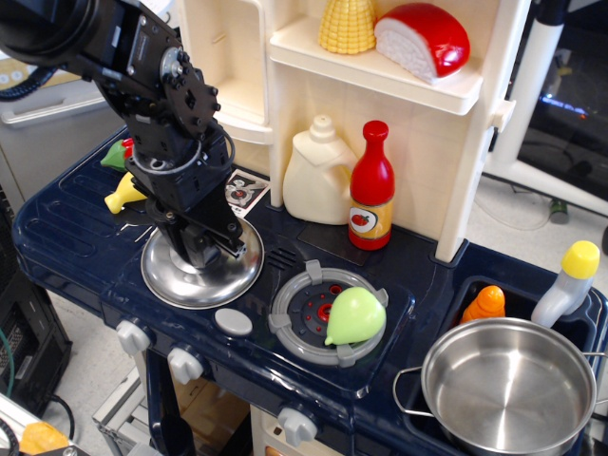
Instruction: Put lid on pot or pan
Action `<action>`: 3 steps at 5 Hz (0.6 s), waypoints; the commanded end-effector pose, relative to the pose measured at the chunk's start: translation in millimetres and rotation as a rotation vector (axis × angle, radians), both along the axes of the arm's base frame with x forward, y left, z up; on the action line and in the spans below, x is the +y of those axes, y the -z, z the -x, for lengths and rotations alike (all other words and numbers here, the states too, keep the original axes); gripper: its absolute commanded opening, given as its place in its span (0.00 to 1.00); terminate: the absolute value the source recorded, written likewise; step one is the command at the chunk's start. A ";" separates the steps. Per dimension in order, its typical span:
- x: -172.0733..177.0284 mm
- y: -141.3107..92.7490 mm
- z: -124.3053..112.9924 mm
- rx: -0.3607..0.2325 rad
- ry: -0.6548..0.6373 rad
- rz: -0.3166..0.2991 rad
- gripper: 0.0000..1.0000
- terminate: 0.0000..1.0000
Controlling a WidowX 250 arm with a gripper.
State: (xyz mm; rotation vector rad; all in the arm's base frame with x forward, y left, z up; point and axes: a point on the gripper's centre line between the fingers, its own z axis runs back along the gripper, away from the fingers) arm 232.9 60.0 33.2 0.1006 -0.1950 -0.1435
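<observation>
Sitting nearest, at about five o'clock in the view, the pot (508, 388): empty, upright, mouth open, set in the sink recess at the right end of the toy-kitchen desk (66, 237), wire handles out to its sides. Farther in, toward the centre, a grey burner ring (329, 312) with a green pear (353, 316) lying on it. At about nine o'clock, the lid (201, 262), flat on the desk's left part, dome up, knob hidden beneath the end effector (198, 249), which is down on the lid's centre. Whether clenched on the knob or released around it, cannot tell: fingers blocked by the wrist and arm body. Deciding relation: pot well apart from the end effector, toward its four o'clock, across the burner and pear; lid round, so no long axis to align, only centre over centre. Beyond, a white jug (317, 175) and red ketchup bottle (371, 188) against the back wall; a banana (125, 193) behind the arm.
</observation>
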 end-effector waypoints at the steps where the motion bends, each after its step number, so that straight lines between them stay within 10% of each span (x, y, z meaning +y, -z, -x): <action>1: -42.3 -40.5 18.1 0.033 -0.114 -0.032 0.00 0.00; 2: -81.9 -67.6 38.9 0.068 -0.240 -0.030 0.00 0.00; 3: -118.1 -67.7 40.4 0.148 -0.326 0.103 0.00 0.00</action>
